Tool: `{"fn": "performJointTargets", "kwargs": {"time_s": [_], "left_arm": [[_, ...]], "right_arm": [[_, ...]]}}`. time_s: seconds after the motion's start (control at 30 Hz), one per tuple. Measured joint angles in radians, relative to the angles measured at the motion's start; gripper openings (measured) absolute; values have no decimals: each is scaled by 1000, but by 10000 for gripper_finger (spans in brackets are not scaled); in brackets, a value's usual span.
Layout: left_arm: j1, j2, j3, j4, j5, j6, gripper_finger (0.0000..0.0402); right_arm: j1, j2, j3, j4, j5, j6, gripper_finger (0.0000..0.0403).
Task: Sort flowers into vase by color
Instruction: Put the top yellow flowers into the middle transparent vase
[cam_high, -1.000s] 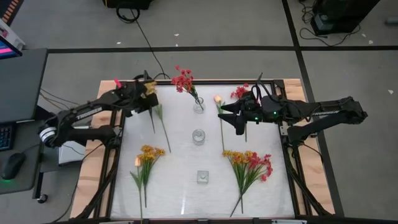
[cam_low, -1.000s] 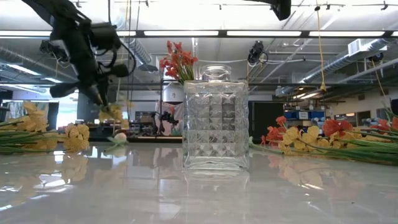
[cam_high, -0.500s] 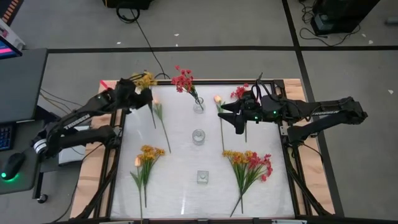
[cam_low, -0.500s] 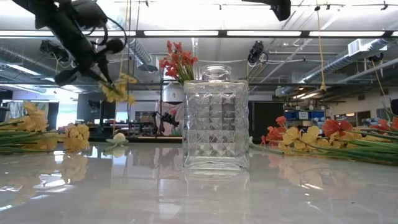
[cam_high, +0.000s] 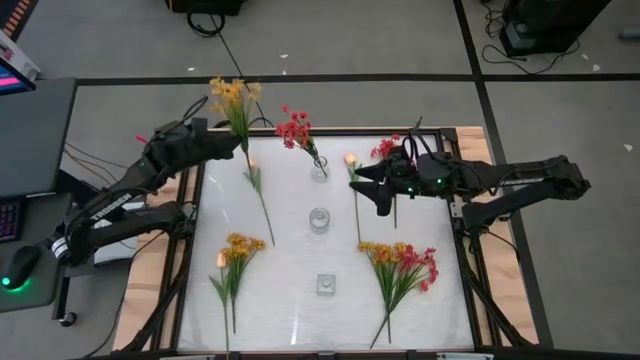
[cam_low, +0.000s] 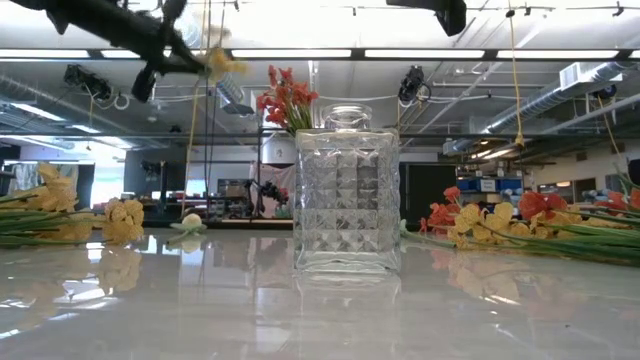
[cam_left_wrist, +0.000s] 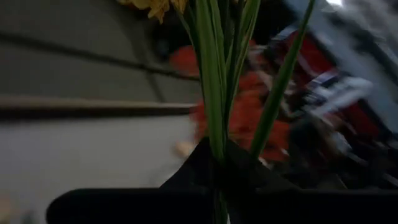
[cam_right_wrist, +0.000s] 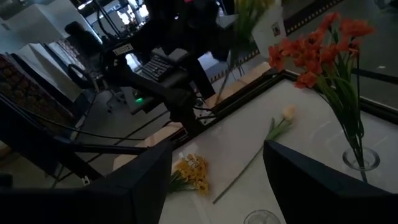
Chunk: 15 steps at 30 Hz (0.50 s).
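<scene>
My left gripper (cam_high: 240, 150) hovers over the table's far left corner, shut on a yellow flower sprig (cam_high: 233, 97); in the low view the gripper (cam_low: 152, 48) is high up, the blossoms (cam_low: 222, 63) beside it. My right gripper (cam_high: 366, 186) hovers open at the far right, above a peach flower (cam_high: 352, 160) lying on the table. A round vase (cam_high: 319, 169) at the far middle holds red flowers (cam_high: 294, 128) by their stems. A second round vase (cam_high: 319, 220) and a square vase (cam_low: 347, 190) stand in line nearer. My left gripper pinches the sprig's green stems and leaves (cam_left_wrist: 216, 146) between its two fingers, well below the blossoms (cam_left_wrist: 155, 5). The fingers lie across the stems. The sprig is lifted clear of the table, its blossom end standing out past the fingers toward the far edge.
Flat on the table lie another peach flower (cam_high: 258, 190) at the left, a yellow-orange bunch (cam_high: 236, 255) near left and a mixed orange and red bunch (cam_high: 402, 265) near right. A red sprig (cam_high: 387, 148) lies by my right gripper. A desk with a keyboard stands left.
My left gripper has risen from the table's far left corner and tipped from pointing steeply down to nearly level, staying shut. The yellow sprig has gone up with it, lifted clear, and its blossoms have swung out beyond the far edge.
</scene>
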Motion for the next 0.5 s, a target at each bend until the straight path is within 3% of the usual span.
{"fn": "performJointTargets", "kwargs": {"time_s": [0.23,0.37,0.5], "left_arm": [[-9,-2,1,186,228,210,21],[-41,-3,1,271,284,290,20],[-96,-4,1,331,316,483,20]], "right_arm": [[0,23,0,1,11,0,261],[0,44,0,3,16,1,261],[0,61,0,4,15,0,261]]}}
